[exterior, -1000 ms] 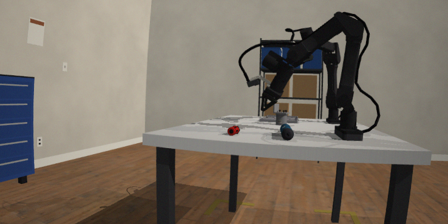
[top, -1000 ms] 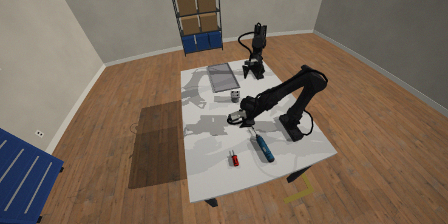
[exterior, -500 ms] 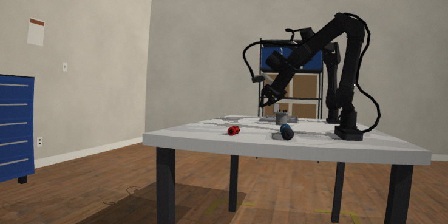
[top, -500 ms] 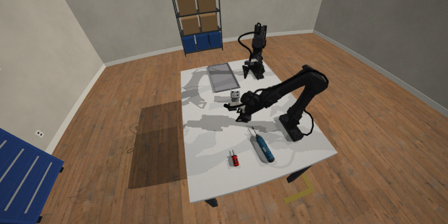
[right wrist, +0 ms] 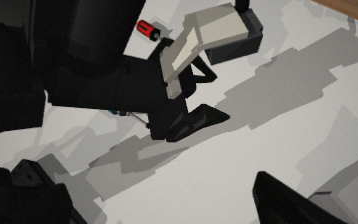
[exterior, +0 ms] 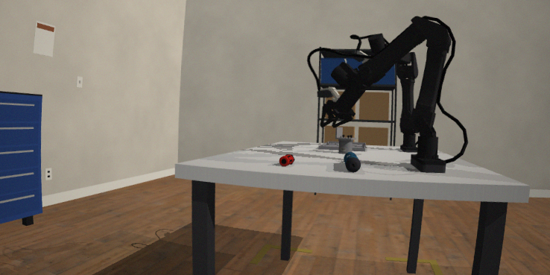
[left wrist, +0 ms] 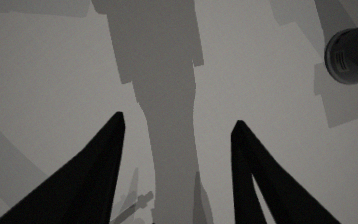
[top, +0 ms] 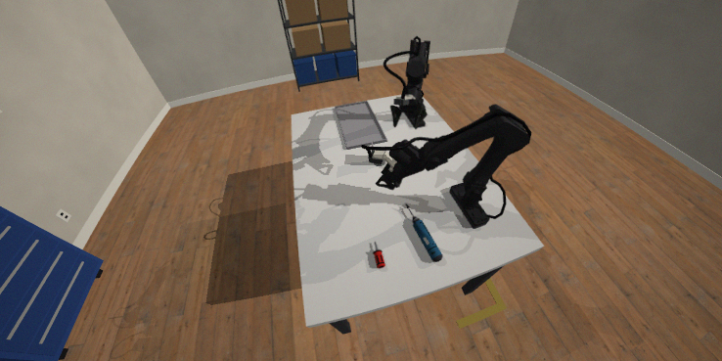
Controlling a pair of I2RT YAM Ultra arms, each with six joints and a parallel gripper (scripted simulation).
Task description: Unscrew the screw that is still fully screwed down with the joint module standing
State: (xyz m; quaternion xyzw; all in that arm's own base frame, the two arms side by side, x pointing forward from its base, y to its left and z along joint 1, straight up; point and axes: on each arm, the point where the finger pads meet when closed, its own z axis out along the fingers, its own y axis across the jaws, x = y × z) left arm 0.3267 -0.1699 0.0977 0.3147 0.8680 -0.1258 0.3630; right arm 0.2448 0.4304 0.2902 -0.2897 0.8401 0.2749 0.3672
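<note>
The joint module (exterior: 345, 144) is a small grey cylinder with a bracket, standing near the table's middle; its screws are too small to tell apart. It shows at the upper right of the left wrist view (left wrist: 352, 55). My left gripper (top: 386, 181) hangs open and empty above the table, just short of the module, also seen in the left wrist view (left wrist: 177, 122). The electric screwdriver (top: 425, 239) with its dark blue barrel lies flat on the table near the left arm's base. My right gripper (top: 400, 115) is open and empty at the far end of the table.
A small red screwdriver (top: 378, 257) lies near the front edge, left of the electric one. A flat grey tray (top: 358, 123) lies at the far end beside the right arm. A shelf with boxes (top: 316, 20) stands behind the table.
</note>
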